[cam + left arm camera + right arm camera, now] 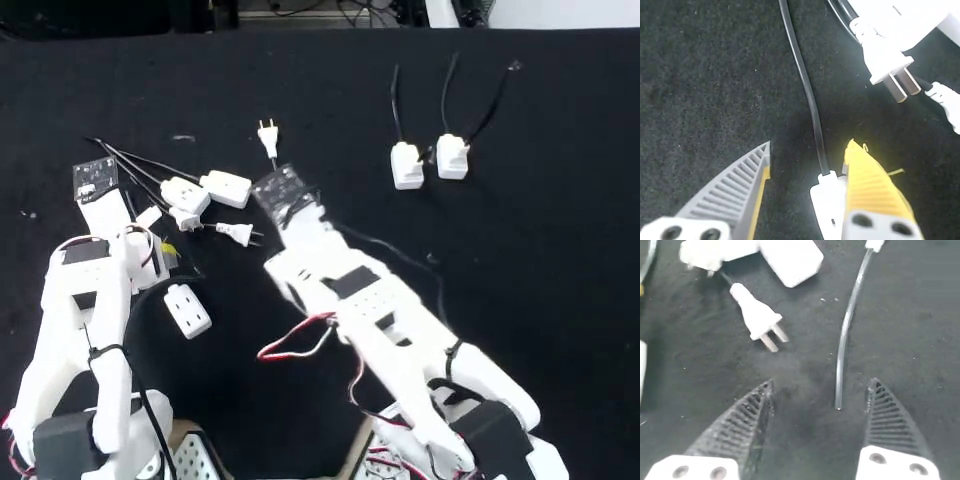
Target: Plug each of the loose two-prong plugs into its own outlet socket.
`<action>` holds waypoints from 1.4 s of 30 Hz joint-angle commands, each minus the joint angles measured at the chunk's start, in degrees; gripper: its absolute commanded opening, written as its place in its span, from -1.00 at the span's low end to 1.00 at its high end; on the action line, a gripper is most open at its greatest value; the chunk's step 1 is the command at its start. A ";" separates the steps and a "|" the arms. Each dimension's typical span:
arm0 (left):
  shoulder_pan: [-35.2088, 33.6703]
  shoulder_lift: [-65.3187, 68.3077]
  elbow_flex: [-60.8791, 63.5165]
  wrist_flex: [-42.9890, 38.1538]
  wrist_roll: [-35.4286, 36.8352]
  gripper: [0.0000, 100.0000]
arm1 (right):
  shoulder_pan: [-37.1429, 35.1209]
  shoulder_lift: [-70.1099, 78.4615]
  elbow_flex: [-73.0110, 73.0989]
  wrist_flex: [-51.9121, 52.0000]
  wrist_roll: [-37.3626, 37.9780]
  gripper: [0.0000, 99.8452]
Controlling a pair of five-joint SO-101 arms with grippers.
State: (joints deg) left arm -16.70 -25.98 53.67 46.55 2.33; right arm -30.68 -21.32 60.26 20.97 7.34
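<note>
My left gripper (810,145) is spread wide. A white outlet block (826,200) lies just beside the yellow finger, and its black cord (807,90) runs up the frame. My right gripper (820,385) also gapes, with a two-prong plug (757,317) at upper left. In the high view my left arm (80,300) rises along the left edge, with an outlet block (187,309) beside it. My right arm (390,330) slants from lower right to centre.

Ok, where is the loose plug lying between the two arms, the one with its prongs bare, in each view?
High view: the loose plug lies between the arms, prongs toward the right arm.
Left wrist view: the plug is ahead of the left tool, off to its yellow finger's side.
Right wrist view: the plug is ahead of the right tool, off to one side.
Shared landmark: the white socket blocks at the plug's cable end.
</note>
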 commanded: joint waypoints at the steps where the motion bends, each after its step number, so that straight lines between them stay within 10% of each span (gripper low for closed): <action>1: 0.13 -1.76 -0.57 -0.88 0.18 -0.52 | -0.09 -3.65 -4.35 3.25 0.09 -0.45; 7: 0.13 -1.76 -0.84 -1.67 0.09 -0.52 | -0.79 -16.92 -7.08 18.37 0.00 -0.45; 16: -0.13 -1.76 1.10 -5.27 0.18 -0.52 | -19.34 -35.38 10.95 9.93 2.29 -0.45; 27: -0.66 -2.11 0.48 -3.25 0.09 -0.52 | -13.36 -14.37 2.77 7.03 -0.88 -0.45; 42: -12.53 -1.76 -5.32 1.58 0.44 -0.52 | -26.55 3.30 -2.33 -4.48 -15.56 -0.44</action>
State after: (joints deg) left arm -28.13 -26.59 51.74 48.04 2.33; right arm -56.09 -18.51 61.41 20.53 -5.41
